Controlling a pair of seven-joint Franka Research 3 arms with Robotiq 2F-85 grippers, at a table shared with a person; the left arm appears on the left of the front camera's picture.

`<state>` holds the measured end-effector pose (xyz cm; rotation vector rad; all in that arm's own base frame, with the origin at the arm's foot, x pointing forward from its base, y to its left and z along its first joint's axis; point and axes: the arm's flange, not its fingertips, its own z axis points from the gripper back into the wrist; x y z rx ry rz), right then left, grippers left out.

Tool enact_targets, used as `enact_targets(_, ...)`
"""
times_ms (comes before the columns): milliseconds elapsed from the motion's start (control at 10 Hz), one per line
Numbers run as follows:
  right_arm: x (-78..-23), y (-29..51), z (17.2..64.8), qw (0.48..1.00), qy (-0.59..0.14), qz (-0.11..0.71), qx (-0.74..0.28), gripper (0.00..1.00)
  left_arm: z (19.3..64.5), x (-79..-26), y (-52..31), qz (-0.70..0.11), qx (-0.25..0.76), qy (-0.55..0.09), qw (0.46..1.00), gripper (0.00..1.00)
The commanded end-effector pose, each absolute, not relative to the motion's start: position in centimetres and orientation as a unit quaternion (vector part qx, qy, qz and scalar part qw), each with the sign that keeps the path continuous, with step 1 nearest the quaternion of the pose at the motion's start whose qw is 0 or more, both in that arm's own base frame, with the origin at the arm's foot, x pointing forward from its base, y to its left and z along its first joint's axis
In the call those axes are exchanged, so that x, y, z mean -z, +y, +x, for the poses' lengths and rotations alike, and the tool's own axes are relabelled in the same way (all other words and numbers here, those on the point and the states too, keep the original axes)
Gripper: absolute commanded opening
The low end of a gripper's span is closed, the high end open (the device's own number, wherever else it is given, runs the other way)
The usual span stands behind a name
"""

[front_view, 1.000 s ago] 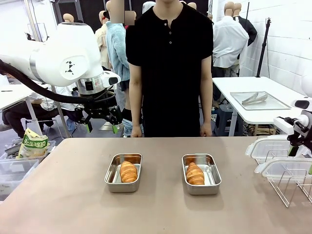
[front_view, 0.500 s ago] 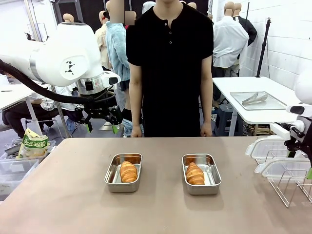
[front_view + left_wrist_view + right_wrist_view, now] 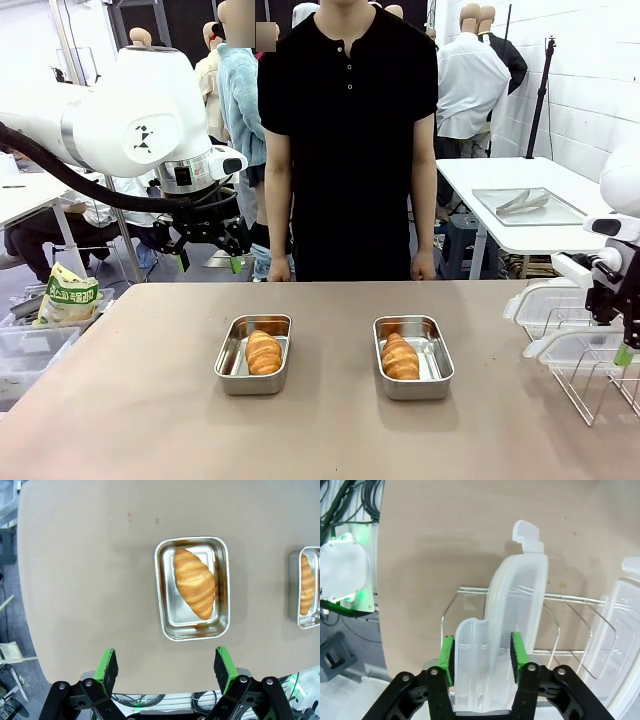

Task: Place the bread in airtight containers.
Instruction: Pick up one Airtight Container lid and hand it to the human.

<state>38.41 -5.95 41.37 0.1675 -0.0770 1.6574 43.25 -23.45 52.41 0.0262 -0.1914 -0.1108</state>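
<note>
Robotics lab: white arm [image 3: 130,120], worktables [image 3: 150,400].

Polished metal shines in the left container [image 3: 250,386] and the right container [image 3: 432,362], their smooth inner walls mirroring the bread [image 3: 263,352], whose ridged golden crust looks lightly glazed. The table [image 3: 320,435] is a smooth, matt grey-brown surface. A lid [image 3: 517,600] of milky translucent plastic stands in a thin, bright wire rack [image 3: 580,385]. The person's shirt [image 3: 350,150] is matt black cloth.
</note>
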Motion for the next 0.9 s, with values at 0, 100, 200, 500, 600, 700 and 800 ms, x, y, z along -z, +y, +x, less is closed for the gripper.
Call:
enact_targets(0,-41.15,-6.33,38.13,0.662,-0.034,0.069,-0.746,0.05,43.14,-52.6,-23.28,0.012,0.055,-0.096,0.994,1.0)
enact_targets(100,-41.37,-6.36,38.08,0.661,-0.034,0.069,-0.747,0.0,43.14,-52.6,-23.28,0.012,0.055,-0.096,0.994,1.0)
enact_targets(200,-41.52,-6.28,38.06,0.66,-0.034,0.068,-0.747,0.0,43.14,-52.6,-23.28,0.012,0.055,-0.096,0.994,1.0)
enact_targets(500,-41.33,-6.14,38.36,0.658,-0.031,0.068,-0.749,0.0,43.14,-52.6,-23.28,0.012,0.055,-0.096,0.994,1.0)
enact_targets(600,-41.35,-6.1,38.34,0.657,-0.031,0.067,-0.75,0.0,43.14,-52.6,-23.28,0.012,0.055,-0.096,0.994,1.0)
enact_targets(700,-41.39,-6.05,38.34,0.656,-0.03,0.065,-0.751,0.0,43.14,-52.6,-23.28,0.012,0.055,-0.096,0.994,1.0)
enact_targets(800,-41.57,-5.93,38.3,0.653,-0.033,0.073,-0.753,0.0,43.14,-52.6,-23.28,0.012,0.055,-0.096,0.994,1.0)
